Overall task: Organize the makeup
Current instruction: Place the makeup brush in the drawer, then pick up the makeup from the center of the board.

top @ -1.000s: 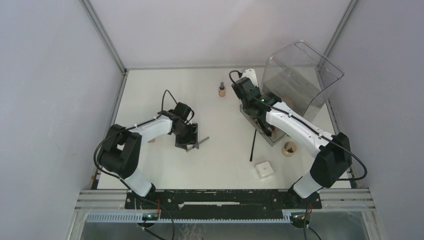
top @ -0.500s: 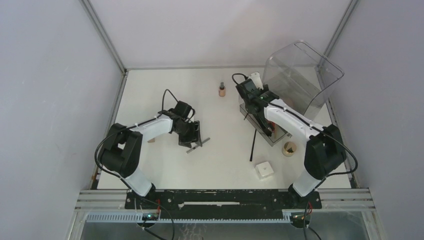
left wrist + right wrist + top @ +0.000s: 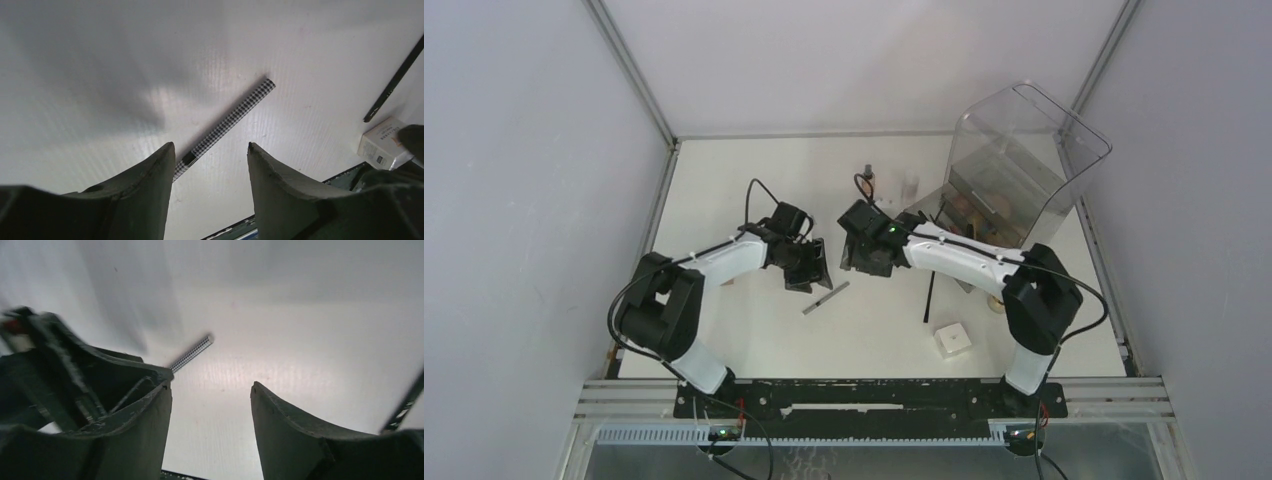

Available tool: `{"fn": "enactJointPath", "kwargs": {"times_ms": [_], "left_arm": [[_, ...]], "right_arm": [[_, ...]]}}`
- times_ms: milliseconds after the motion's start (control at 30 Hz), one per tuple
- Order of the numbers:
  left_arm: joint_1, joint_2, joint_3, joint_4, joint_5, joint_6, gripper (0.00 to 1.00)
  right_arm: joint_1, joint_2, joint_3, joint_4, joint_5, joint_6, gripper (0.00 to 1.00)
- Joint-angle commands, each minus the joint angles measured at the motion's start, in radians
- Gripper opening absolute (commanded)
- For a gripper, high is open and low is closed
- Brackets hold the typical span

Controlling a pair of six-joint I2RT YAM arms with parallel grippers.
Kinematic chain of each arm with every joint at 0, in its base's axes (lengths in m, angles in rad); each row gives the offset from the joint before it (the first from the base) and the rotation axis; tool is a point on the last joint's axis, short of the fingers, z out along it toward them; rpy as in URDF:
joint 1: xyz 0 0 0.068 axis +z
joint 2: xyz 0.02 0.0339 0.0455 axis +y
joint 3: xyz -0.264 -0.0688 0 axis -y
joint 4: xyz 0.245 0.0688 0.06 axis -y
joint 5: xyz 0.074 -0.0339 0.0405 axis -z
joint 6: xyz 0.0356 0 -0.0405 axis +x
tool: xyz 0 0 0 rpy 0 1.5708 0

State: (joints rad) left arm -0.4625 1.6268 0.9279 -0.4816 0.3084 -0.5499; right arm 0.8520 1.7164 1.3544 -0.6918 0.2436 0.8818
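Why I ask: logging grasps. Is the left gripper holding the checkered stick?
No, the checkered stick lies flat on the table, and the left gripper stands open above it with nothing between its fingers.

No legible text (box point(image 3: 382, 145) print blurred).

**Two white-and-black arms**

The left arm point(image 3: 724, 257) and right arm point(image 3: 954, 258) have white shells between bulky black joints. Thin black cables point(image 3: 750, 189) loop near the wrists, and a green light point(image 3: 891, 229) glows on the right. The left gripper point(image 3: 210, 145) and right gripper point(image 3: 211, 385) have dark grey, curved wedge fingers.
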Motion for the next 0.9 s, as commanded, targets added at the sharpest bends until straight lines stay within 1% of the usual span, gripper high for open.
{"fn": "enactJointPath", "kwargs": {"times_ms": [0, 100, 200, 333, 400, 667, 700, 800, 867], "left_arm": [[0.010, -0.112, 0.001, -0.063, -0.129, 0.018, 0.60], [0.060, -0.184, 0.014, -0.111, -0.166, 0.023, 0.60], [0.135, -0.273, 0.033, -0.173, -0.201, 0.031, 0.61], [0.222, -0.372, 0.063, -0.230, -0.236, 0.042, 0.61], [0.247, -0.407, 0.078, -0.242, -0.255, 0.044, 0.61], [0.264, -0.442, 0.071, -0.254, -0.264, 0.045, 0.61], [0.263, -0.447, 0.062, -0.251, -0.261, 0.044, 0.61], [0.265, -0.459, 0.046, -0.249, -0.262, 0.048, 0.61], [0.265, -0.466, 0.040, -0.250, -0.266, 0.051, 0.61]], "right_arm": [[0.020, 0.027, 0.012, 0.010, -0.098, 0.177, 0.66], [0.029, 0.046, 0.012, 0.013, -0.125, 0.218, 0.67], [0.036, 0.091, 0.033, -0.007, -0.170, 0.251, 0.67], [0.049, 0.216, 0.158, -0.169, -0.225, 0.290, 0.64], [0.056, 0.260, 0.189, -0.211, -0.234, 0.305, 0.63], [0.069, 0.345, 0.197, -0.169, -0.313, 0.354, 0.57], [0.070, 0.353, 0.200, -0.161, -0.315, 0.359, 0.52], [0.072, 0.391, 0.222, -0.147, -0.308, 0.359, 0.48], [0.072, 0.417, 0.256, -0.159, -0.288, 0.343, 0.42]]}}
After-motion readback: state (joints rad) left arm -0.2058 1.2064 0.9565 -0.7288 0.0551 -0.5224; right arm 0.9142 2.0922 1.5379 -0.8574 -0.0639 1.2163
